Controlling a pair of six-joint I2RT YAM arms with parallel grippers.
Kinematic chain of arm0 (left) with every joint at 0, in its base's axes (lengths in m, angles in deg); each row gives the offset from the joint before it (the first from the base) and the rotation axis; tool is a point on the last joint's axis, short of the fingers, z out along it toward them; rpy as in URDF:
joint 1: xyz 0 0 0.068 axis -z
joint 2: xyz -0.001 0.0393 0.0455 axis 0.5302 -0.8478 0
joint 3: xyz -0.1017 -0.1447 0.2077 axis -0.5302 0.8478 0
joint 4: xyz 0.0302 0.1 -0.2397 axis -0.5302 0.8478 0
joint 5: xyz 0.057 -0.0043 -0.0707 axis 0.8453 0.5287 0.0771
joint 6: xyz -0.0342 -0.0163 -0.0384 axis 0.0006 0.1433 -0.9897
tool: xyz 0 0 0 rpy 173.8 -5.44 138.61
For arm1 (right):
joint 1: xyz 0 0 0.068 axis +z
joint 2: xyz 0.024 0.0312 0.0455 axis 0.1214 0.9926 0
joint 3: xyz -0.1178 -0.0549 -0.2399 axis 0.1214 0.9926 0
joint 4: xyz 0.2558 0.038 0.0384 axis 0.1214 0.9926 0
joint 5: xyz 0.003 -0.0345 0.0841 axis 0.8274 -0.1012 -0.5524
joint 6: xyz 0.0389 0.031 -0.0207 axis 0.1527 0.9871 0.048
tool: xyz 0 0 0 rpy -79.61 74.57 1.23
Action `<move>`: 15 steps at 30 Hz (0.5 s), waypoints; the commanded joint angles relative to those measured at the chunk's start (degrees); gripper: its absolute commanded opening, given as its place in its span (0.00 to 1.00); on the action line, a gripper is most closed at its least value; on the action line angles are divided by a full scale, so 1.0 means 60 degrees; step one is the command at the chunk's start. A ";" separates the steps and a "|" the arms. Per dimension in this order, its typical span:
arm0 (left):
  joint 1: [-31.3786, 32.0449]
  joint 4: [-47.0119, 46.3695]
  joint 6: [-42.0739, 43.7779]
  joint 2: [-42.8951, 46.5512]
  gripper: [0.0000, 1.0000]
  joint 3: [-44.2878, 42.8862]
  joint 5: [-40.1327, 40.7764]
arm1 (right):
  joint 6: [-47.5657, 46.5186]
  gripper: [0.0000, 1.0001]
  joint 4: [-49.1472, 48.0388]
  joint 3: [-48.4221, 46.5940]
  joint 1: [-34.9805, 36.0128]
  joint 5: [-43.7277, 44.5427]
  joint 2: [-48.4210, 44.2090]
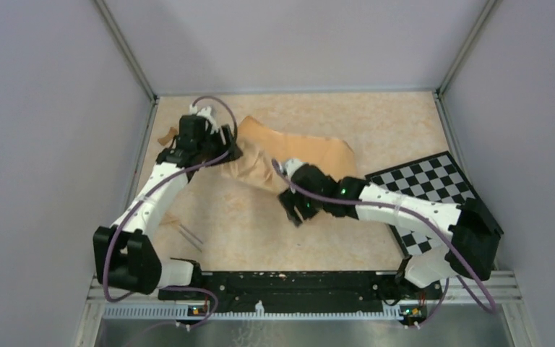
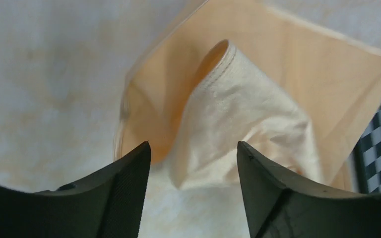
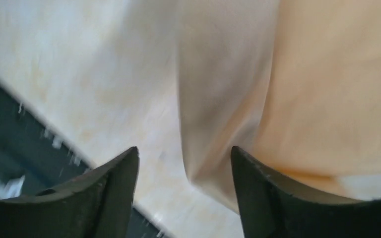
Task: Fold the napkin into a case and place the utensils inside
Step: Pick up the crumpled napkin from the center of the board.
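At the left, the few thin, straight, silvery-grey metal utensils [image 1: 190, 236] lie bare on the pale mottled bench [image 1: 260, 231], near my left arm and well apart from the cloth. My left tool [image 2: 193, 148] hangs over the far-left part of the soft tan-orange cloth napkin [image 1: 311, 155]. Its jaws stand apart, released, with a turned-up flap of cloth showing between them and, as far as I can tell, touching neither. The napkin lies rumpled across the middle of the bench, one part lapped over another, not a neat oblong. My right tool [image 3: 184, 151] is at its near edge, jaws likewise apart and gripping nothing. Rightmost lies the black-and-white checkerboard [image 1: 423, 181], partly under my right arm. I judge the folding barely begun: no case is formed, so nothing holds anything, and every utensil waits outside.
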 commanded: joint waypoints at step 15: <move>-0.0277 0.0433 -0.0555 0.1955 0.91 0.2990 -0.0574 | 0.3623 0.80 -0.0160 0.2988 -0.3578 -0.1359 -0.1326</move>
